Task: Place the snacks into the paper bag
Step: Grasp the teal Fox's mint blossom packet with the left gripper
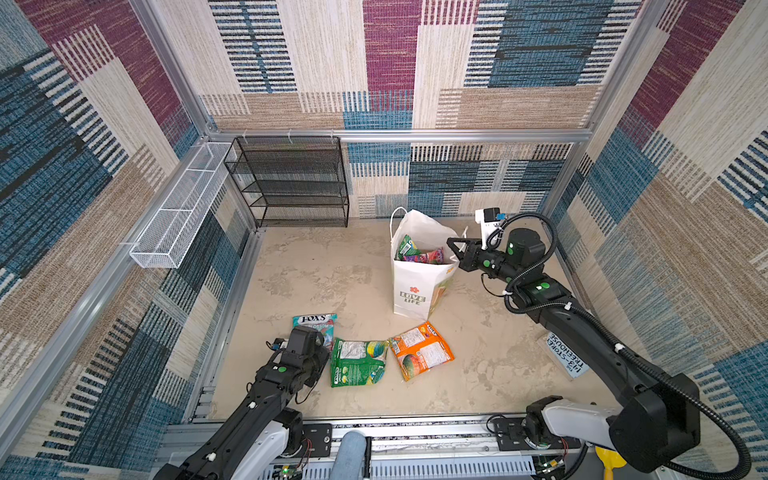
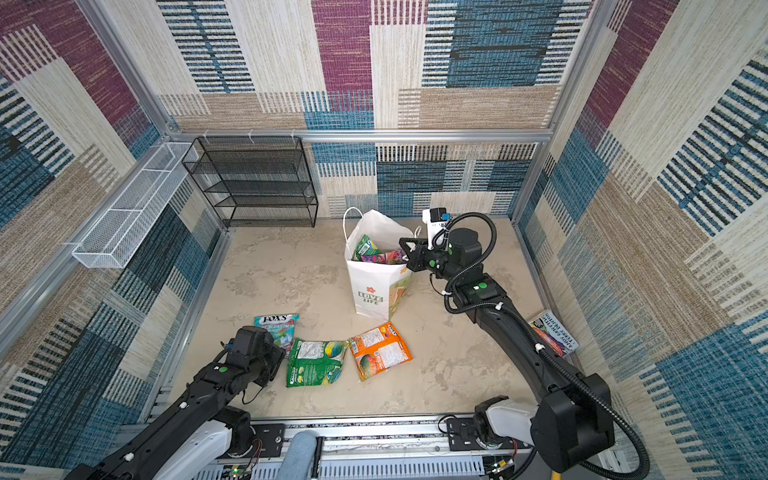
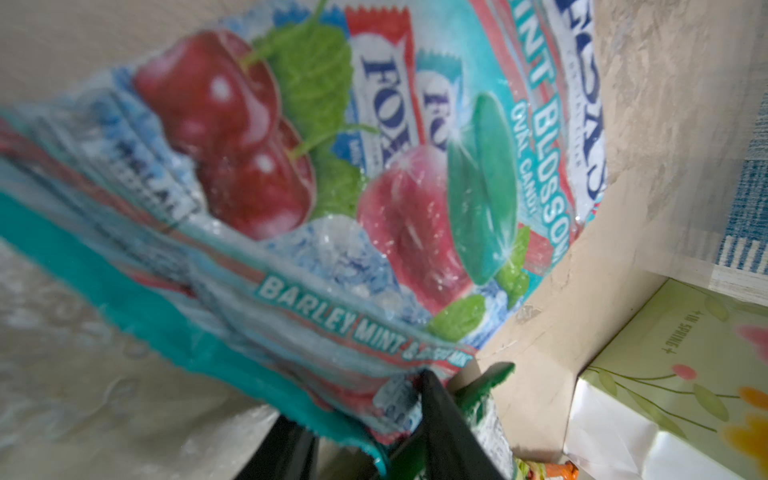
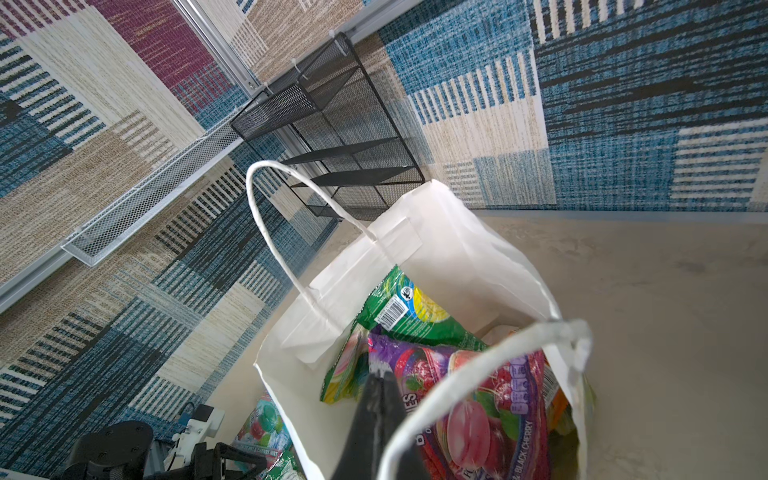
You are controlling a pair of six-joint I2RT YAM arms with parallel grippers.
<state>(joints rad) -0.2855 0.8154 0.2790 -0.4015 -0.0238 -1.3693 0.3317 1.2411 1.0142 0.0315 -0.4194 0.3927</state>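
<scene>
while the left gripper straddles the near edge of the teal fox's packet, one finger each side, a firm clamp cannot be told. that packet lies toward the front left corner of the surface; green packet just beside it, orange packet next along. right gripper: fingers pressed together, tip at the right rim of the paper bag. bag upright, right of middle, toward the far edge; purple packet and second green packet inside.

The teal packet reads "FOX'S", "MINT BLOSSOM" and "BARLEY MINT", the paper bag "LOVE LIFE", the purple packet "BLACK CHERRY", the book "STOREY TREEHOUSE".
</scene>
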